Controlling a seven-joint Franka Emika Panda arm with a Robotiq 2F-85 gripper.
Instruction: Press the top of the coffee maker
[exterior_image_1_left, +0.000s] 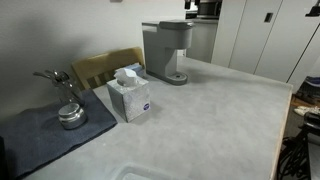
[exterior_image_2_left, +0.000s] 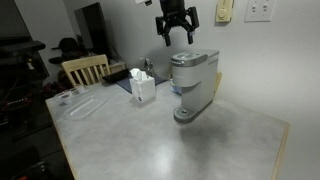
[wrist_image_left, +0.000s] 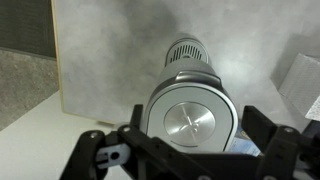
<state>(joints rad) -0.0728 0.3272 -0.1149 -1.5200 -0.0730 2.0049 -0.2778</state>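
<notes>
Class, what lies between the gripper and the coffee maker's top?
Nothing: in an exterior view the open gripper hangs above the coffee maker, with only air between.

Grey table (exterior_image_1_left: 220, 110), coffee maker (exterior_image_1_left: 165, 50), tissue box (exterior_image_1_left: 130, 98), dark mat (exterior_image_1_left: 35, 140)

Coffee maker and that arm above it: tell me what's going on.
The robot's claw hangs open just above the grey coffee maker, apparently not touching it. The wrist view looks straight down on its flat top. A tissue box stands nearby, untouched.
</notes>
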